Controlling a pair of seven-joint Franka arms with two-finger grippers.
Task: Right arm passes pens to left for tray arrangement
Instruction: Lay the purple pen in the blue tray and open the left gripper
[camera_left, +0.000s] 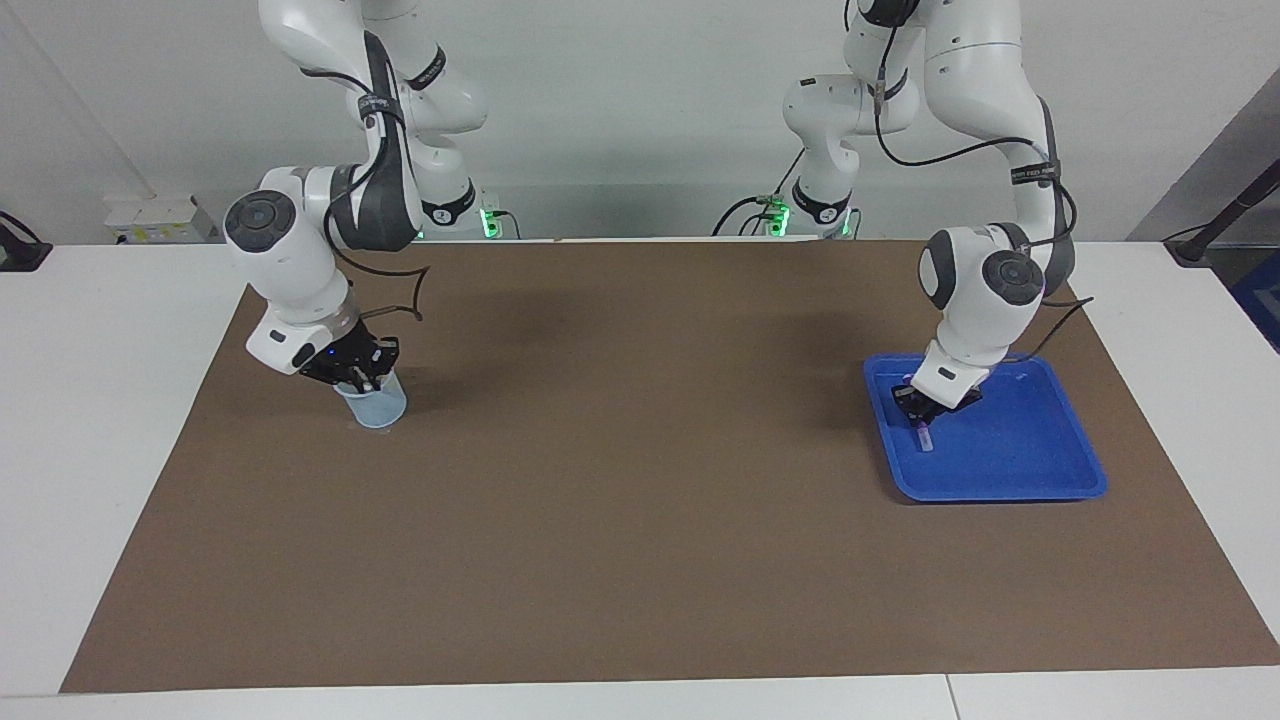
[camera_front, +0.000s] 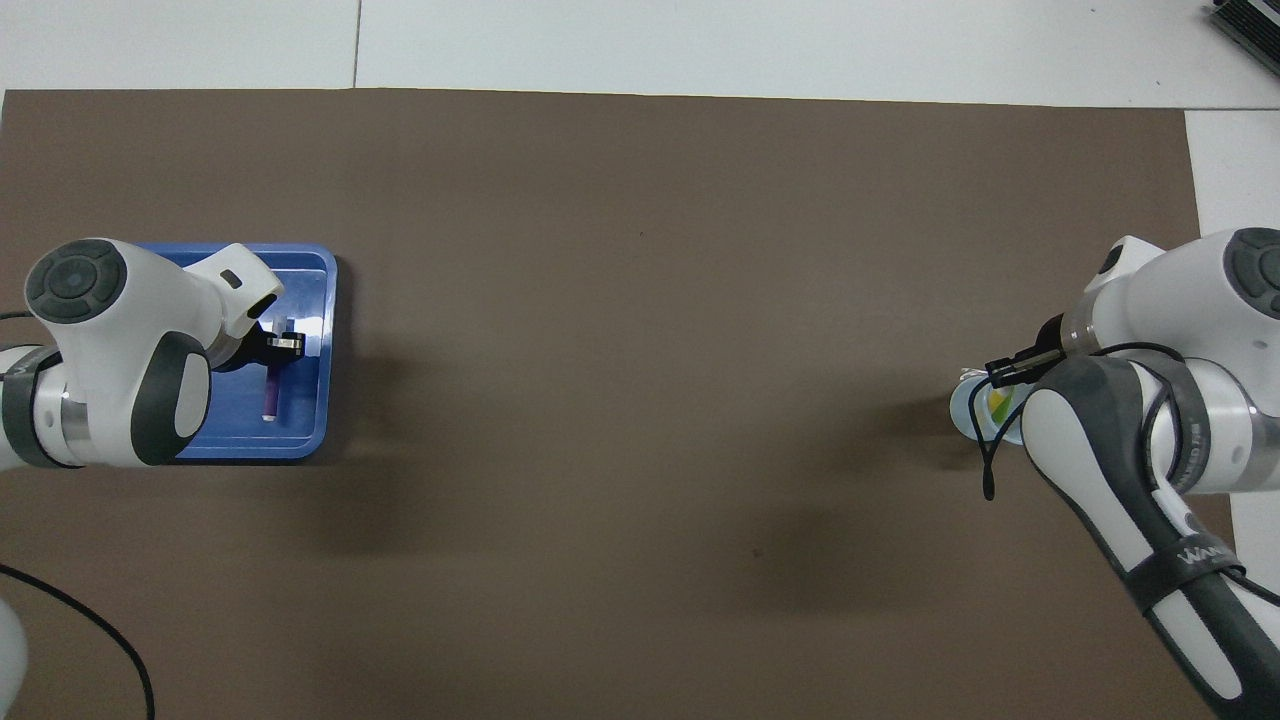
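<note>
The bright blue tray (camera_left: 1040, 478) (camera_front: 300, 445) lies at the left arm's end of the table. Low over it, my left gripper (camera_left: 922, 410) (camera_front: 282, 345) is shut on the purple pen (camera_left: 924, 436) (camera_front: 270, 392). That pen slants down with its whitish tip close to the tray floor. At the right arm's end, my right gripper (camera_left: 362, 379) (camera_front: 1003, 375) is shut inside the mouth of a small pale-blue cup (camera_left: 378, 408) (camera_front: 965, 415). A yellow pen (camera_front: 995, 404) and a green pen (camera_front: 1006, 396) stand in that cup. Which of them it grips is hidden.
A brown mat (camera_left: 640, 480) covers most of the white table. A black cable (camera_front: 100, 640) curls over the mat near the left arm's base.
</note>
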